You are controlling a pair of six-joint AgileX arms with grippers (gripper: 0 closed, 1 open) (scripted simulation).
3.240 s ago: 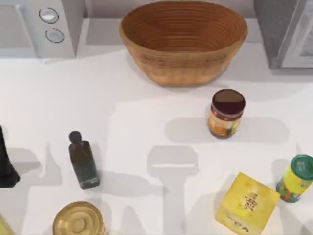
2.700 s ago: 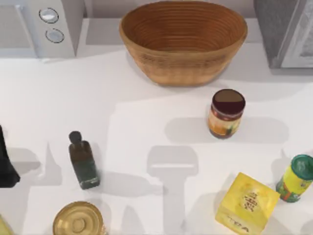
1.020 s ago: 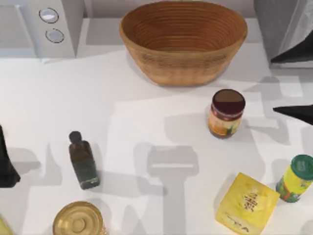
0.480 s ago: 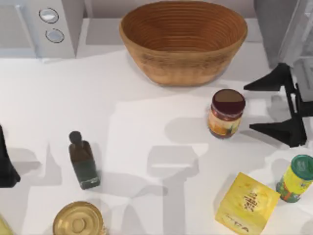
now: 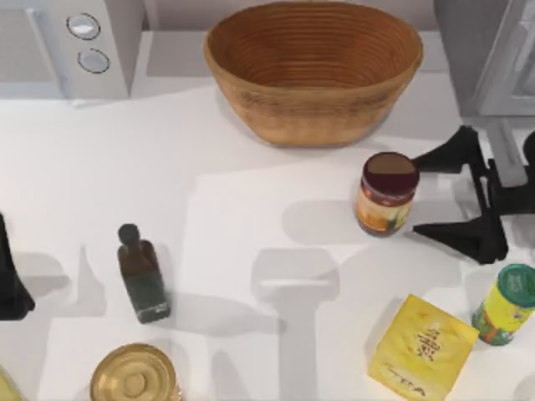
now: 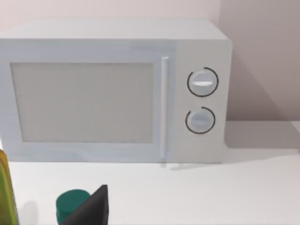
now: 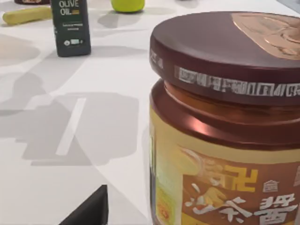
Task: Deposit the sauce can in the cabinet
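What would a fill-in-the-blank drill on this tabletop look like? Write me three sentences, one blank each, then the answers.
1. The right gripper has its fingers ____ beside the sauce can.
2. The sauce can stands ____ on the table.
3. The two round knobs are on the ____, at the table's back left.

Missing words: open; upright; microwave

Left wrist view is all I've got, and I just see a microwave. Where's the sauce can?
Observer: The sauce can stands upright near the basket, toward the table's right.
Operator: Is anybody grabbing it?
Observer: Not yet. The right arm's jaws are open, tips at its right side.
Operator: And the cabinet?
Observer: The cabinet is at the back right corner.
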